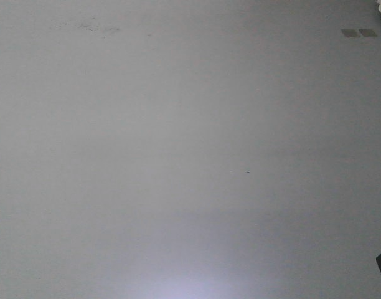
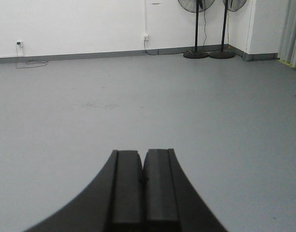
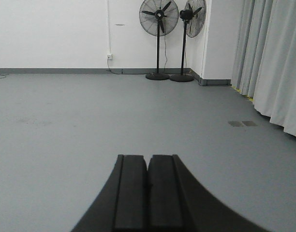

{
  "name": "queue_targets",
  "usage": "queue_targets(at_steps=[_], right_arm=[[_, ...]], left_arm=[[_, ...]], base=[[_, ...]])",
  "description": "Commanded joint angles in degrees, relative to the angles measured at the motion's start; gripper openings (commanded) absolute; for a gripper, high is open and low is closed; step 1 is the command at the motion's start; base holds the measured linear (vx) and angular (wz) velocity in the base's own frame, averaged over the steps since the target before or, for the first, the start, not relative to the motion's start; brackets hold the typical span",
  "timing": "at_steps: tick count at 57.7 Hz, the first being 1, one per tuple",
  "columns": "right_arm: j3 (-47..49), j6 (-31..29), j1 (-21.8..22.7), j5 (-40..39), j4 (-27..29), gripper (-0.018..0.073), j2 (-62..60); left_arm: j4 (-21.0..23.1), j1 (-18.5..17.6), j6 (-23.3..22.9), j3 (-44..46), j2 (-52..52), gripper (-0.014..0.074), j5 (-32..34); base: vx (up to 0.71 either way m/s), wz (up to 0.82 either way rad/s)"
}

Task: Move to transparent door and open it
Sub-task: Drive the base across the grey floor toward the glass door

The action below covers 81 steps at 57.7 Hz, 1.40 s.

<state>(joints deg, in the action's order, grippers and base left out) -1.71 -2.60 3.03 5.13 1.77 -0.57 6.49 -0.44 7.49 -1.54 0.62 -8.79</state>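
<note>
The transparent door is out of view in all three views. My left gripper [image 2: 142, 153] is shut with nothing between its black fingers, held low over bare grey floor. My right gripper [image 3: 148, 157] is also shut and empty, pointing across the same floor toward the far white wall. The front view shows only grey floor [image 1: 178, 156] seen from above.
Two black pedestal fans [image 3: 158, 43] [image 3: 185, 43] stand in the far corner by the white wall [image 3: 51, 34]. Grey curtains [image 3: 273, 63] hang along the right side. Two dark floor plates [image 3: 243, 123] lie near the curtains. A wall socket with a cable [image 2: 19, 44] is at far left.
</note>
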Motion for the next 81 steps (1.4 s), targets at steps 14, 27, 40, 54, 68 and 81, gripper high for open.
queue_targets(at_steps=[14,27,40,54,68,81], right_arm=[[-0.8,-0.4,0.3,-4.5,-0.4,0.0000,-0.8],[-0.8,-0.4,0.3,-4.5,-0.4,0.0000,-0.8],[-0.8,-0.4,0.3,-4.5,-0.4,0.0000,-0.8],[-0.8,-0.4,0.3,-4.5,-0.4,0.0000,-0.8],[-0.8,-0.4,0.3,-4.5,-0.4,0.0000,-0.8],[-0.8,-0.4,0.3,-4.5,-0.4,0.0000,-0.8]], left_arm=[[0.5,-0.1,-0.1,-1.4,0.8,0.0000,4.4],[0.5,-0.1,-0.1,-1.4,0.8,0.0001,4.4],[0.5,-0.1,-0.1,-1.4,0.8,0.0001,4.4],[0.5,-0.1,-0.1,-1.4,0.8,0.0001,4.4],[0.5,-0.1,-0.1,-1.4,0.8,0.0001,4.4],[0.5,-0.1,-0.1,-1.4,0.8,0.0001,4.4]], base=[[0.00,0.00],[0.00,0.01],[0.01,0.03],[0.04,0.03],[0.14,0.08],[0.26,0.10]])
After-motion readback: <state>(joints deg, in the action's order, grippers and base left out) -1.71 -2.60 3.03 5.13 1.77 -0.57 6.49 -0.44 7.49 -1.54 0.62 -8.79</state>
